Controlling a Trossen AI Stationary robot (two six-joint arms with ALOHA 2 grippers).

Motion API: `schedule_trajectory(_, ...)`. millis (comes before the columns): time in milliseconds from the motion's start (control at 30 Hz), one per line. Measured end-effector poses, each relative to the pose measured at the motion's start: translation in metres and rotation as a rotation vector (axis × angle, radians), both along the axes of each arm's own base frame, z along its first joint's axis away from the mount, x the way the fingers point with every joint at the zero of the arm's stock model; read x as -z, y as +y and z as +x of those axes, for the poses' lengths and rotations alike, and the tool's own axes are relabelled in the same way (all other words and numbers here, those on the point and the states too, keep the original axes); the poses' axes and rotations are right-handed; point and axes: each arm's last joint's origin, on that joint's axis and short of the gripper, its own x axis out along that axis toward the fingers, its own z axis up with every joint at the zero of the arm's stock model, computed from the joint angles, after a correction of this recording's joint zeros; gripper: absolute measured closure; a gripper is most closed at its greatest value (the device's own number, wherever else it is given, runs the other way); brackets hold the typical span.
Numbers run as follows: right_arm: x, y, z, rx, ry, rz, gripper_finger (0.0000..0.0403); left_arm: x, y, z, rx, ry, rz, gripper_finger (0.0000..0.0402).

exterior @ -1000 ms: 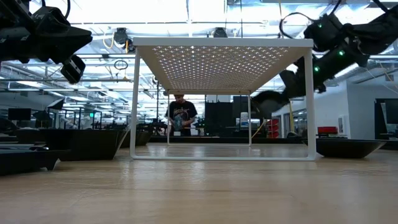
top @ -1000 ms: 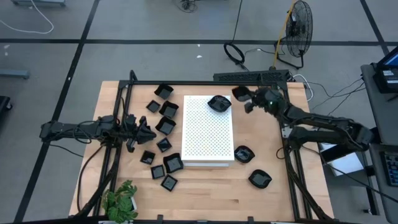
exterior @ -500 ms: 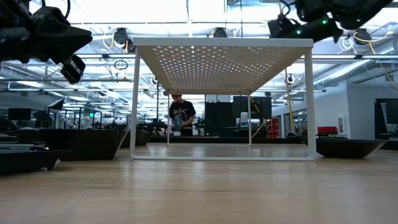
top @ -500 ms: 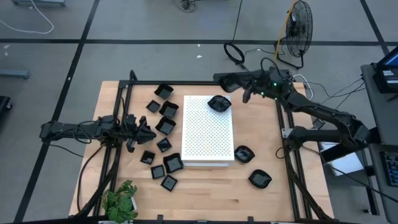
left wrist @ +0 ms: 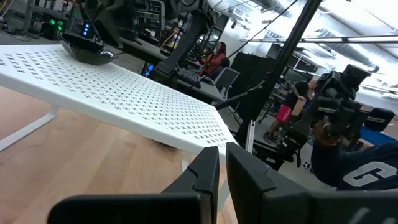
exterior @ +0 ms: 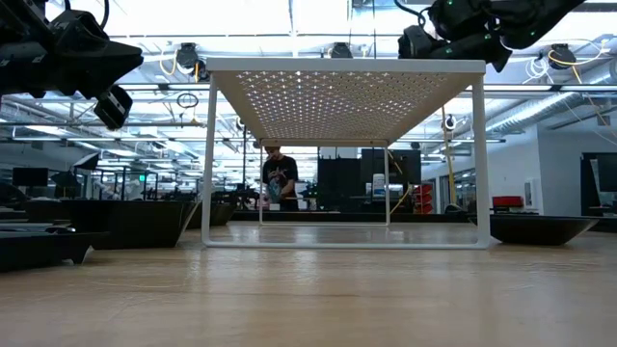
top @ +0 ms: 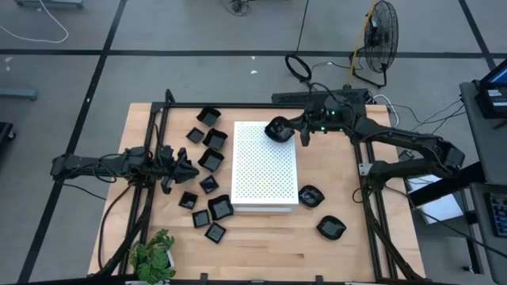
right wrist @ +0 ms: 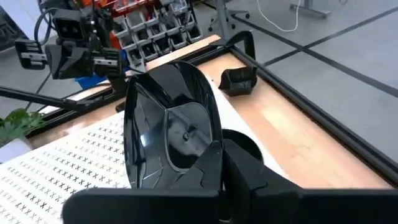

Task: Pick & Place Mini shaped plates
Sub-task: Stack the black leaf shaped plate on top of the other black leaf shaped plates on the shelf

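Right gripper grips rounded plate, tilted on edge.

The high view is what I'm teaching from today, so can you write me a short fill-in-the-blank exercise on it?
1. The right gripper is shut on a black ____.
2. That gripper is over a corner of the white ____ board.
3. The left gripper holds ____.
4. At the table's front left corner stands a small green ____.

Missing words: plate; perforated; nothing; plant
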Motion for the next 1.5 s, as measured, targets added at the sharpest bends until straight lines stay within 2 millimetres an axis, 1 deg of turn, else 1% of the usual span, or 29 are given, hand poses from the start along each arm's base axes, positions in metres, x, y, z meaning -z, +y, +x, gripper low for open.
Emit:
schedule_trajectory(233,0.003,0.001,0.0,-0.003,0.031,-0.003,0.0403,0.0,0.0,0.0,0.0,0.0,0.0,0.0371)
schedule_trajectory(367,0.004,0.0,-0.001,0.036,0.054,-0.01,0.0398,0.0,0.0,0.0,0.0,0.001,0.0,0.0371)
schedule_trajectory(633,0.005,0.0,-0.002,0.047,0.063,-0.011,0.0364,0.0,0.0,0.0,0.0,0.0,0.0,0.0371)
schedule_trajectory(767,0.005,0.0,-0.002,0.039,0.066,-0.039,0.0343,0.0,0.0,0.0,-0.001,0.0,0.0,0.0371)
schedule_trajectory(1000,-0.003,0.003,-0.004,0.011,0.033,-0.113,0.0314,0.0,0.0,0.0,0.0,0.001,0.0,0.0371)
schedule_trajectory(1133,-0.014,0.018,-0.006,-0.094,-0.011,-0.156,0.0303,0.0,0.0,0.0,0.0,0.0,0.0,0.0371)
schedule_trajectory(1200,-0.019,0.03,-0.007,-0.156,-0.032,-0.179,0.0298,0.0,0.0,0.0,0.0,0.001,0.0,0.0371)
schedule_trajectory(1300,-0.023,0.05,-0.011,-0.238,-0.013,-0.206,0.029,0.0,0.0,0.0,0.0,0.0,0.0,0.0371)
schedule_trajectory(1400,-0.02,0.071,-0.017,-0.263,0.071,-0.184,0.0272,0.0,0.0,0.0,0.0,0.001,0.0,0.0371)
schedule_trajectory(1500,-0.011,0.092,-0.025,-0.252,0.227,-0.176,0.0247,0.0,0.0,0.0,0.0,0.0,0.0,0.0371)
